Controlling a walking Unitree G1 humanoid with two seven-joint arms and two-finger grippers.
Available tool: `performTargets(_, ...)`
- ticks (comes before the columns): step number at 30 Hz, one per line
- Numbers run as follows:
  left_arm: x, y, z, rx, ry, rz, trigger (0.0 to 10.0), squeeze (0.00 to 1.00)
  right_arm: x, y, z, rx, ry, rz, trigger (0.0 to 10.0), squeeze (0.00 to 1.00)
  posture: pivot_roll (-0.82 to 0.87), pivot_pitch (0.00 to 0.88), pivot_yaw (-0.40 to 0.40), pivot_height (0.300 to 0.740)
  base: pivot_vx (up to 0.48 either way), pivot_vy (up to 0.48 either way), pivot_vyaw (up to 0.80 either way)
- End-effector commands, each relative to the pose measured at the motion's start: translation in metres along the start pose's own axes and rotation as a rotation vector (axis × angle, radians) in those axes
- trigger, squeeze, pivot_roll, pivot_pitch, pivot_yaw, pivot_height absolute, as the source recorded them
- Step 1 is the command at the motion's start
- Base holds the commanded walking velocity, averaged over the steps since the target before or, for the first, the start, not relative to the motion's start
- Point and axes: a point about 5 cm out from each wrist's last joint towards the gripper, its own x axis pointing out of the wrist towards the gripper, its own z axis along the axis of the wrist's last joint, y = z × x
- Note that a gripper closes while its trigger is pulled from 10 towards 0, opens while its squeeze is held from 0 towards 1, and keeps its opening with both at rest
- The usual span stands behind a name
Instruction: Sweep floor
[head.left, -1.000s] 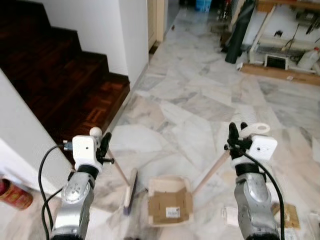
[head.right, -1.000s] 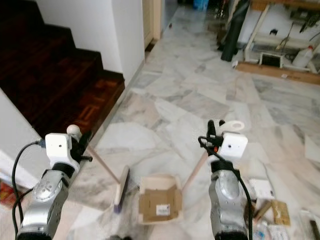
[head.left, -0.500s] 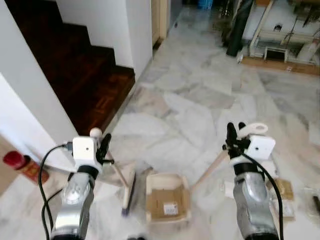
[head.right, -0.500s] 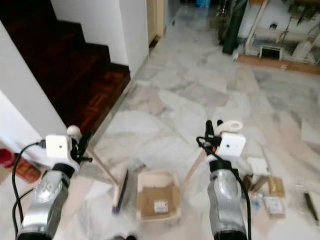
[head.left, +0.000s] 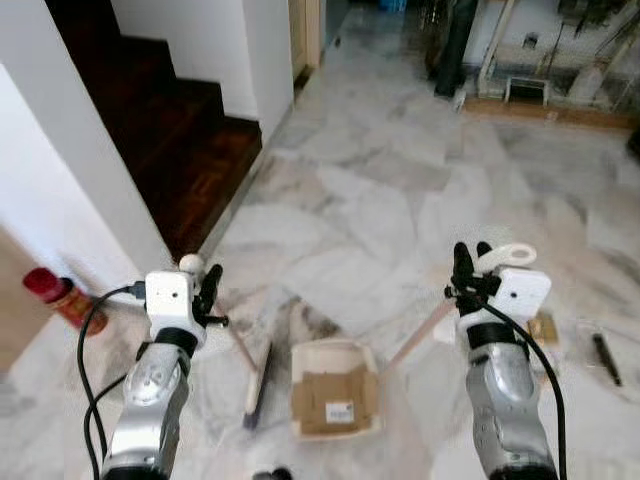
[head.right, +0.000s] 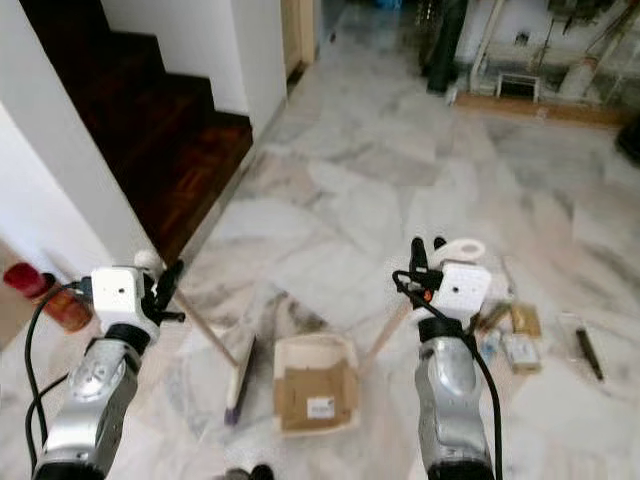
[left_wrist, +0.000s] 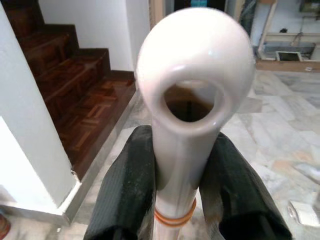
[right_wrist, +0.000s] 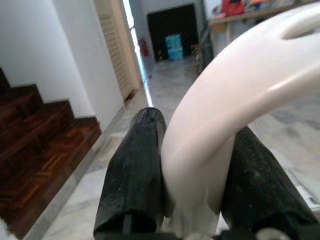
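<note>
Left end effector (left_wrist: 182, 190) clamps the white-capped wooden broom handle (left_wrist: 192, 100); brush head (head.left: 258, 385) on marble floor (head.left: 370, 200). Cream dustpan (head.left: 333, 388) beside it; right end effector (right_wrist: 195, 185) grips its white looped handle (right_wrist: 235, 95). Risk: a misaligned stroke pushes debris past the pan.

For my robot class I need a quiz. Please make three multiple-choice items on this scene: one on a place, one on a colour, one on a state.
1. Where does the dustpan lie?
A. on the marble floor, between the arms
B. on the stairs
C. on a shelf

2. What colour are the stairs?
A. white
B. dark brown
C. green

3. The left claw is:
A. open
B. shut on the broom handle
C. shut on a bottle

Answers: 1 A, the pan rests on the floor beside the broom head. 2 B, the steps are dark wood. 3 B, both fingers press the white handle.
</note>
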Motion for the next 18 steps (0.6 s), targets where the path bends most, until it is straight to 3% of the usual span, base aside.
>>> performTargets(1,0.0022,0.0007,0.01,0.006,-0.047,-0.002,10.0,0.0,0.0062,0.0025,0.0118,0.002,-0.057,0.005,10.0,0.0,-0.02,0.066,0.015,0.74,-0.345,0.0,0.0)
performTargets(18,0.0036,0.0006,0.0105,0.005,-0.047,-0.003,10.0,0.0,0.0067,0.0024,0.0126,0.004,-0.059,0.001,10.0,0.0,-0.03,0.081,0.021,0.74,-0.347,0.0,0.0)
